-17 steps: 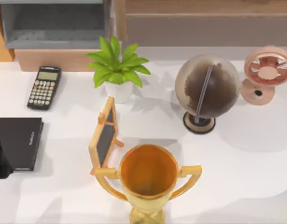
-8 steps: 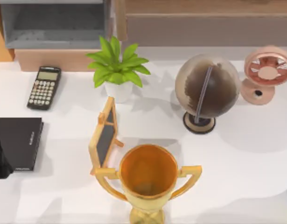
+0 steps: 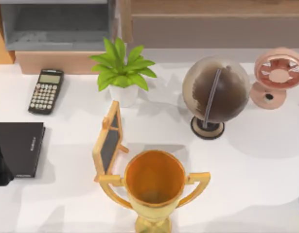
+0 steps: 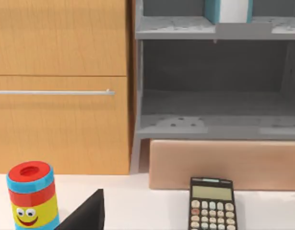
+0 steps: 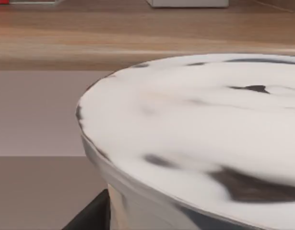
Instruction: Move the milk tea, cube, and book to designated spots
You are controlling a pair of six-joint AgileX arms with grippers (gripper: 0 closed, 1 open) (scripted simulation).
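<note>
White table (image 3: 266,170); grey open shelf unit (image 4: 214,100) beside wooden cabinet (image 4: 61,86) behind it.

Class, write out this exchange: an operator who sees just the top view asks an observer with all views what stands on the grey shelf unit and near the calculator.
Operator: Anything on the grey shelf unit?
Observer: In the left wrist view, the book stands upright on its upper shelf.
Operator: And near the calculator?
Observer: A striped cylinder with a smiley face stands on the table, in front of the wooden cabinet.
</note>
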